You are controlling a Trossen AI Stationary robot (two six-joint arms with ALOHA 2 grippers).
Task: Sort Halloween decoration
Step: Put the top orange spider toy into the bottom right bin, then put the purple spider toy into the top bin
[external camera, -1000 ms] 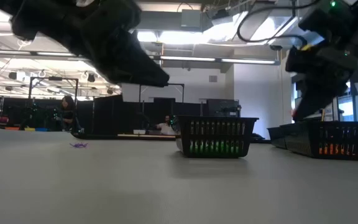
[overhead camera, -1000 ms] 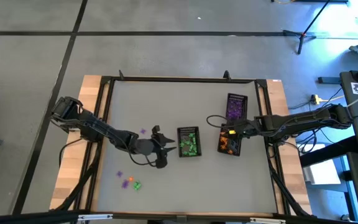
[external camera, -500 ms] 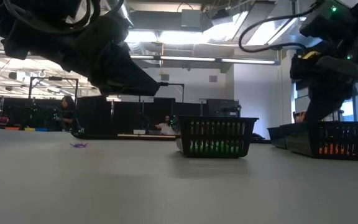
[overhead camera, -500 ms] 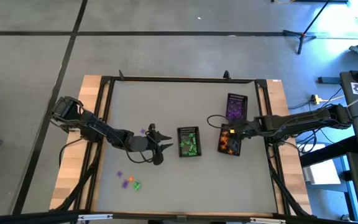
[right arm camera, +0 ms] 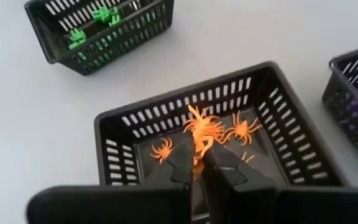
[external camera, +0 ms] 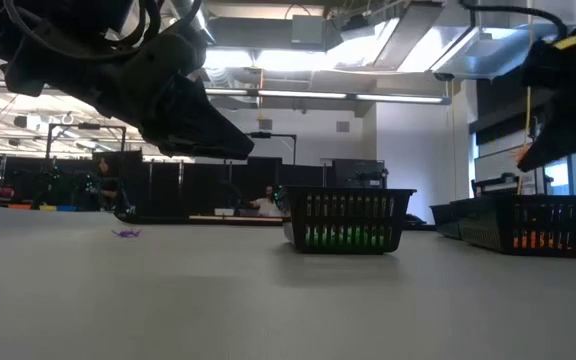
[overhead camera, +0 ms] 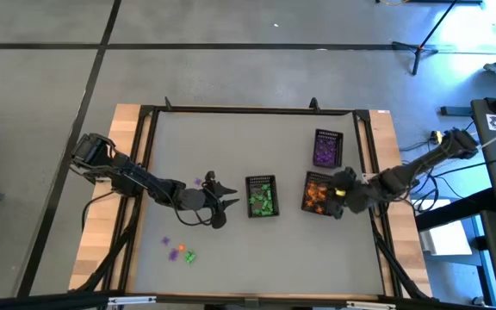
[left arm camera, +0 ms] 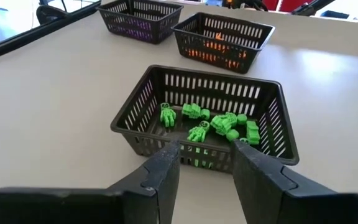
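Three black mesh baskets stand right of the table's middle: one with green trinkets (overhead camera: 262,196), one with orange trinkets (overhead camera: 319,193), one with purple trinkets (overhead camera: 326,148). A few loose trinkets (overhead camera: 179,251) lie near the front left, and a purple one (overhead camera: 198,182) lies by the left arm. My left gripper (left arm camera: 207,163) hangs open just left of the green basket (left arm camera: 210,118), nothing between its fingers. My right gripper (right arm camera: 197,163) is shut above the right-hand edge of the orange basket (right arm camera: 210,137).
The table's black frame (overhead camera: 145,155) runs along its sides. Bare table lies along the far side and at the front right. In the low view, the room behind shows people seated at desks.
My right gripper has drawn back from over the orange basket toward the table's right edge, and its arm has swung toward the near side; its fingers stay shut. My left gripper has pulled back a little from the green basket toward the left and sunk slightly, still open.
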